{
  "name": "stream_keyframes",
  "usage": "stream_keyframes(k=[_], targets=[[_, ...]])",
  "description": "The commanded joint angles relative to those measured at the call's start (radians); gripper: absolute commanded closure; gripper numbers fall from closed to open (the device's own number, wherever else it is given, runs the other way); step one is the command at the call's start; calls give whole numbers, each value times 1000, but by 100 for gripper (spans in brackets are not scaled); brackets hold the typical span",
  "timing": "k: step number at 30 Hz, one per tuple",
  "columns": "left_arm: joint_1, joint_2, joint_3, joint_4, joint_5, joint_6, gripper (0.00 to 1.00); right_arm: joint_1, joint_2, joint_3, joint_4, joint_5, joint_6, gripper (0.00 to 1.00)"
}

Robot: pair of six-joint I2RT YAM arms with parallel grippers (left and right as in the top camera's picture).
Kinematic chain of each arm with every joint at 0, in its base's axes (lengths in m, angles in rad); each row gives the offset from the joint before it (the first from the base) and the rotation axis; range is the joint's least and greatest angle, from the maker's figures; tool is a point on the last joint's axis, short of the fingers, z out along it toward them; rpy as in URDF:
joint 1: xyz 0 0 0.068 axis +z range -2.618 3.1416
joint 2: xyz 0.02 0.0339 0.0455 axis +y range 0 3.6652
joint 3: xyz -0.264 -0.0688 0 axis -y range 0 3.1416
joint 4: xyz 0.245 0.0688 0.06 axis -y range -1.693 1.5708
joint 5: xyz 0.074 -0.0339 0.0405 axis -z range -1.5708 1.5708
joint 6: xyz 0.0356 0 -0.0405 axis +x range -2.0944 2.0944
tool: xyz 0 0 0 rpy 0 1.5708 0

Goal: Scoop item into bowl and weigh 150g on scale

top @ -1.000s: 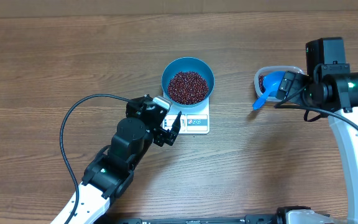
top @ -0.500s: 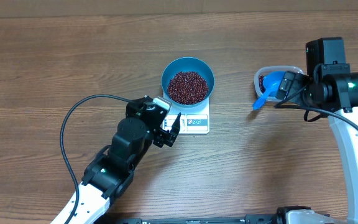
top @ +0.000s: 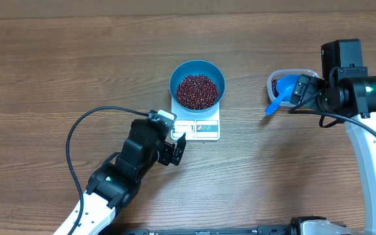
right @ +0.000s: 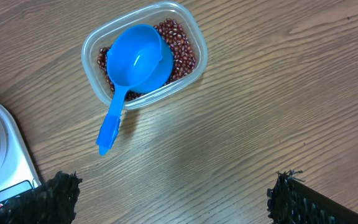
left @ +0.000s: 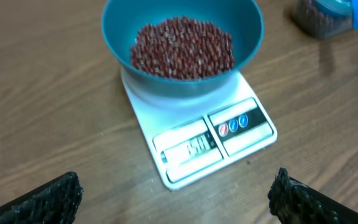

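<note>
Closest to me, the left arm (top: 126, 170) reaches in from the near left, with its black cable (top: 74, 134) looping over the counter (top: 57, 65). The left jaws are released, spread wide with nothing between them. They hover above the near edge of the scale (top: 198, 127), and neither tip touches it.

On the left wrist view the scale (left: 253, 134) lies just ahead, skewed a little, with its display (left: 188, 148) and three round buttons (left: 232, 124) along the edge facing me. The digits are lit but too blurred to read.

The bowl (top: 217, 74) stands on the far half of the scale, overhanging its far edge. Inside it is a heap of beans (top: 197, 91) covering the bottom – the blue wall (left: 247, 25) shows bare above them.

Over to the right, well apart from the scale, the right jaws are also released and wide, holding nothing, hovering above bare counter beside the tub (right: 196, 38). The tub holds more beans, and the scoop (right: 135, 62) rests on them, cup up and empty. Its handle sticks out over the rim toward the scale – whether the tip touches the counter I can't tell. From overhead, the right arm (top: 358, 88) hides part of the tub (top: 272, 79) and of the scoop's cup.
</note>
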Motion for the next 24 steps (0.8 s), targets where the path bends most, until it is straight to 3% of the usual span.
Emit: stream_keyframes(k=[1, 17, 24], targets=[[5, 2, 1, -30, 43, -32, 0, -2, -18, 21, 6, 2, 3, 0], [5, -9, 1, -30, 24, -31, 0, -2, -18, 21, 6, 2, 3, 0], [5, -141, 1, -31, -85, 11, 0, -2, -18, 21, 6, 2, 3, 0]])
